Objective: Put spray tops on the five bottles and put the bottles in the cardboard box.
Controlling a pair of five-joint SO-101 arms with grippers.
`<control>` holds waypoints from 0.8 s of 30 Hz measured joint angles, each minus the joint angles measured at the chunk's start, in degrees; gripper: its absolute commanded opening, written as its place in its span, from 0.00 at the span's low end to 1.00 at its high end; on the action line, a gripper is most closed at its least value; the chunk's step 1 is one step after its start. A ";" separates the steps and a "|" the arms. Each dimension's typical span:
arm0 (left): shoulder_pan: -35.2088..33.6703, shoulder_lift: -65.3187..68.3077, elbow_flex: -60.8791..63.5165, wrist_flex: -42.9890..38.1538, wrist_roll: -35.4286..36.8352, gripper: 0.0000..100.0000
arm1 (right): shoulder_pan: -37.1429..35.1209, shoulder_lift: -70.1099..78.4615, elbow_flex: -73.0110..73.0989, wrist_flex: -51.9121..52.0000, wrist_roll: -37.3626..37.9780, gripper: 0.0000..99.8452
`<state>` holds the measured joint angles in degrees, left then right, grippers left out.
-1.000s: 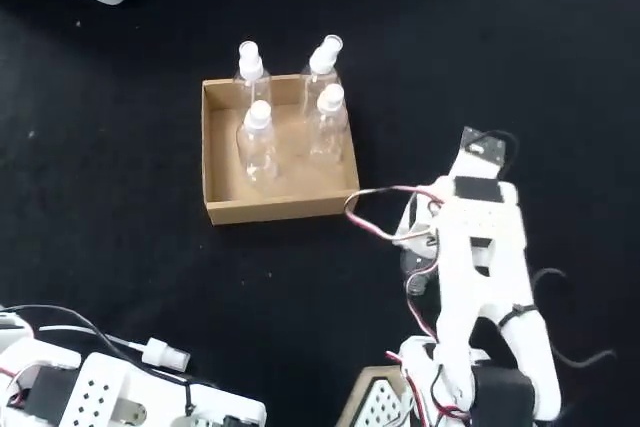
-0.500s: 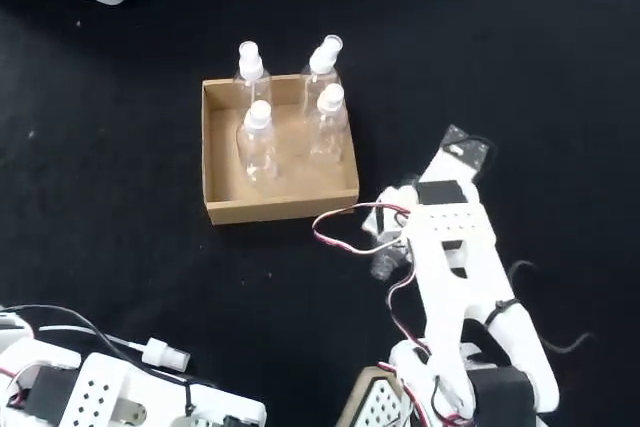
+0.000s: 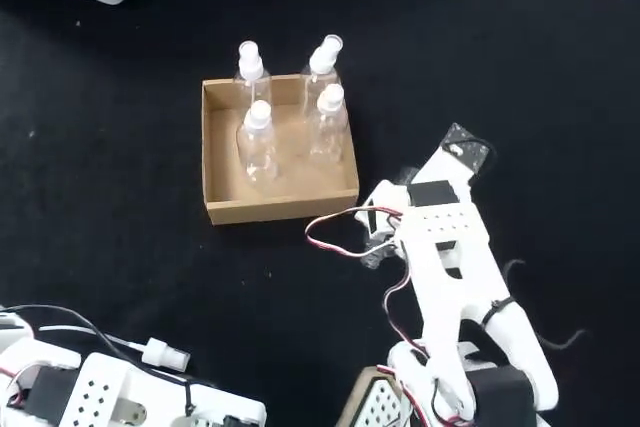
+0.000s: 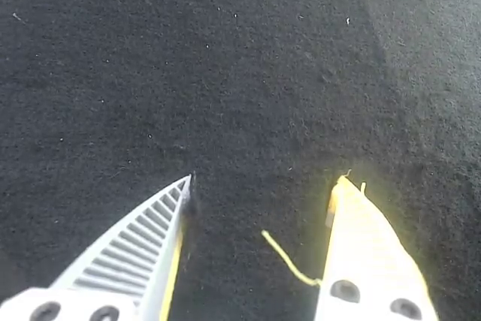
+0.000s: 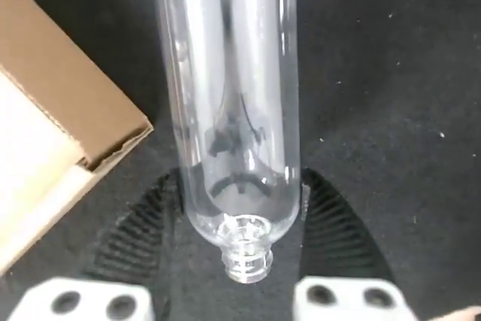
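clear thin plastic, the uncapped bottle (image 5: 229,110) sits between the ribbed black fingers (image 5: 143,231) of the right end effector (image 5: 240,178), which are closed against its lower shoulder on both sides. its threaded neck points back toward the wrist and its body runs out ahead of the fingertips. whether its far end rests on the black bench (image 3: 120,247) or hangs just off it i cannot tell, since the arm covers most of it from above.

the cardboard box (image 3: 280,209) lies just beside this end effector, ahead of it and toward the other arm's side, with one corner near the bottle's wall. four bottles (image 3: 257,142) with white spray tops already stand in it. a loose spray top (image 3: 165,354) lies well apart from the right end effector, close by the left arm. the left end effector (image 4: 264,179) has its fingers spread apart with nothing between them, just bare bench (image 4: 225,50) beneath.

the bottle looks empty, so it should be very light. its smooth round wall is likely slippery, and it will probably dent or pop out if squeezed hard. a moderate grip on the stiffer shoulder, just below the neck, seems the safest hold. that leaves the threads free for the top, which is small, light and best taken by its collar
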<state>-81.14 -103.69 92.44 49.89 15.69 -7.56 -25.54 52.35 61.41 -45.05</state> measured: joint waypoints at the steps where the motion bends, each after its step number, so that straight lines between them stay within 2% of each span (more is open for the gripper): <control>1: 0.00 0.00 0.00 0.00 0.00 0.27 | 0.00 0.00 0.00 0.00 0.00 0.11; 24: 0.00 0.00 0.00 0.00 0.00 0.27 | 0.00 0.00 0.00 0.00 0.00 0.12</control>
<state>-81.14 -103.69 92.44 49.89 15.69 -7.56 -25.54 52.35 61.41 -45.05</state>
